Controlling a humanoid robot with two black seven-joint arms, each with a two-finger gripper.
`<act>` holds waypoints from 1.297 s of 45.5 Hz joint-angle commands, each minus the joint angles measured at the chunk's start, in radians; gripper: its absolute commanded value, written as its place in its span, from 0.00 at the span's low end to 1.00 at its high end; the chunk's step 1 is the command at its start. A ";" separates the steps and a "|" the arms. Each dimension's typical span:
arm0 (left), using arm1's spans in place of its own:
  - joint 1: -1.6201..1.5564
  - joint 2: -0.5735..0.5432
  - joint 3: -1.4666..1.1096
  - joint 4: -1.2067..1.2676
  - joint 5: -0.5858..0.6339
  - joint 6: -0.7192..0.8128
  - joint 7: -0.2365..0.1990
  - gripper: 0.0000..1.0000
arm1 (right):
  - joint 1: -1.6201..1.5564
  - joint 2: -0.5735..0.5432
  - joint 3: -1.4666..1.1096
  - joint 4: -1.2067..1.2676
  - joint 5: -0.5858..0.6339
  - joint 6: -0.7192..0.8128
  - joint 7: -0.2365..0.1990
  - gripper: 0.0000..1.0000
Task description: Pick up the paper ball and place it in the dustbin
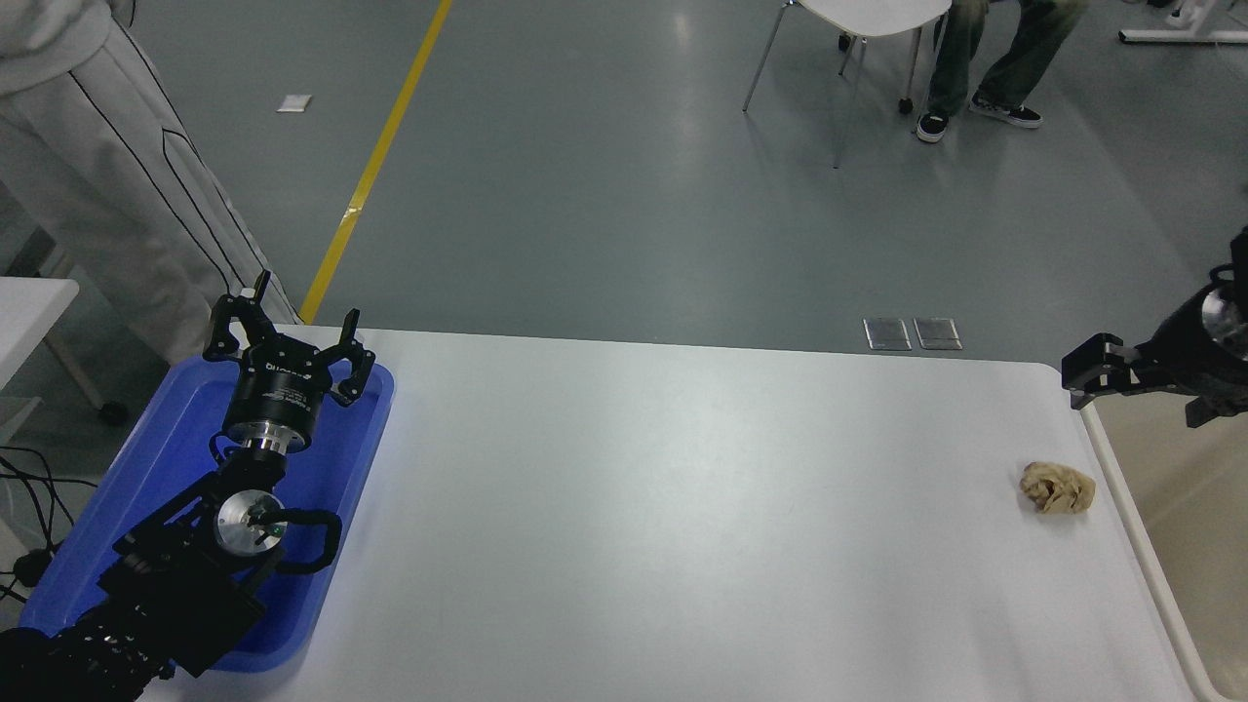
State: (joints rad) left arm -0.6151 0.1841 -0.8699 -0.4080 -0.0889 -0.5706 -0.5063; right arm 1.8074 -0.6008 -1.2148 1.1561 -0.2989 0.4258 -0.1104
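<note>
The tan crumpled paper ball [1058, 487] lies on the white table [682, 507] near its right edge. The cream-beige dustbin [1150, 575] stands just right of the table, cut off by the picture's right edge. My right gripper [1136, 390] hangs open and empty over the bin's far left corner, above and behind the ball, apart from it. My left gripper [288, 336] is parked open at the lower left over the blue tray [166, 458].
A person in white clothing [107, 175] stands at the far left beside the table. A white chair [858, 39] and a seated person's legs [985, 58] are on the grey floor beyond the table. A yellow floor line [375, 161] runs past.
</note>
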 commanded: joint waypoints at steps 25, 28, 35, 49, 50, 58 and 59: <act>0.000 0.000 0.000 0.000 0.000 0.000 0.000 1.00 | -0.572 0.065 0.354 -0.513 0.001 -0.147 -0.002 1.00; 0.000 0.000 0.000 0.000 0.000 0.000 0.000 1.00 | -0.612 0.093 0.366 -0.565 0.001 -0.156 -0.002 1.00; 0.000 0.000 0.000 0.000 0.000 0.000 0.000 1.00 | -0.691 0.108 0.389 -0.630 0.001 -0.191 0.000 1.00; 0.000 0.000 0.000 0.000 0.000 0.000 0.000 1.00 | -0.827 0.214 0.416 -0.771 0.020 -0.289 0.005 1.00; 0.000 0.000 0.000 0.000 0.000 0.000 0.000 1.00 | -0.832 0.216 0.420 -0.777 0.020 -0.295 0.005 1.00; 0.000 0.000 0.000 0.000 0.000 0.000 0.000 1.00 | -0.862 0.231 0.459 -0.783 0.020 -0.340 0.005 1.00; 0.000 0.000 0.000 0.000 0.000 0.000 0.000 1.00 | -0.867 0.233 0.460 -0.783 0.020 -0.347 0.005 1.00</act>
State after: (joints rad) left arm -0.6151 0.1841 -0.8698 -0.4080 -0.0890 -0.5708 -0.5061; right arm 1.0065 -0.4062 -0.7929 0.4187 -0.2843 0.1446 -0.1069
